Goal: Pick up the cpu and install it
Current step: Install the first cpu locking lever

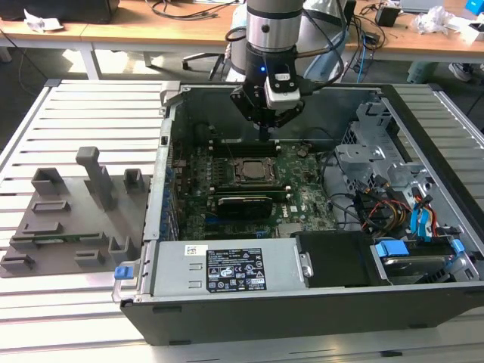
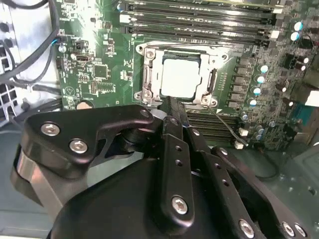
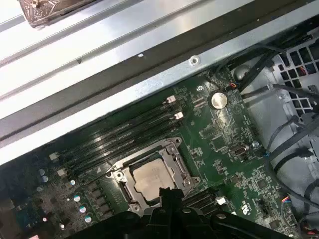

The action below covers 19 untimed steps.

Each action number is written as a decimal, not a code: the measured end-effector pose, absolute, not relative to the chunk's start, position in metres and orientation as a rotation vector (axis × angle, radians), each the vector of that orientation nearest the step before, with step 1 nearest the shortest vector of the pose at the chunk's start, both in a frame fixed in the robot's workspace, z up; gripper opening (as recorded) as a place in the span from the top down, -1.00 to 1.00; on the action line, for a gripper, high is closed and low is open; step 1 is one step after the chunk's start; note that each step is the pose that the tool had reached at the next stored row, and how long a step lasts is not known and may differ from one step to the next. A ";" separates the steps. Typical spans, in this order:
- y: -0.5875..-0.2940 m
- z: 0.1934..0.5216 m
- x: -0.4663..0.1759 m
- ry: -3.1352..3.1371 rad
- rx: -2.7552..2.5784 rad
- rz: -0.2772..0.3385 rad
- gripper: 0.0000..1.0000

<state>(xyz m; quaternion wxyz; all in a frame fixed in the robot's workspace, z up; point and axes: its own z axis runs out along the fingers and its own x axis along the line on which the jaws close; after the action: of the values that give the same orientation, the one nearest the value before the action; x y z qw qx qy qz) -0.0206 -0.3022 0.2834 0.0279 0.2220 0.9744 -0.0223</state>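
Hovering over the socket frame (image 2: 148,79), pincer (image 1: 264,136) pressed together, empty; cpu (image 2: 180,77) lies inside, so flat, square seating matters, I reckon.

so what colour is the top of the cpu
The cpu has a pale silver-grey metal top; it shows best in the second wrist view.

The cpu (image 2: 180,77) has a silver-grey top with a thin darker rim. The motherboard (image 2: 112,94) is green, and the socket frame (image 2: 147,82) is black and metallic. The gripper (image 2: 173,104) is black. The plastic blocks (image 1: 97,178) are grey, and the clips (image 1: 391,248) are blue.
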 end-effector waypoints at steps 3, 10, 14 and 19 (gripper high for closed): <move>-0.302 0.283 -0.021 3.027 0.590 -0.066 0.79; -0.302 0.283 -0.021 3.048 0.459 -0.062 0.79; -0.302 0.283 -0.021 3.058 0.379 -0.060 0.79; -0.302 0.283 -0.021 3.066 0.289 -0.057 0.79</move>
<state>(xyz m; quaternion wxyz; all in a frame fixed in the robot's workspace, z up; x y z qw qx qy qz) -0.0206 -0.3022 0.2834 0.0306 0.0938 0.9950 -0.0185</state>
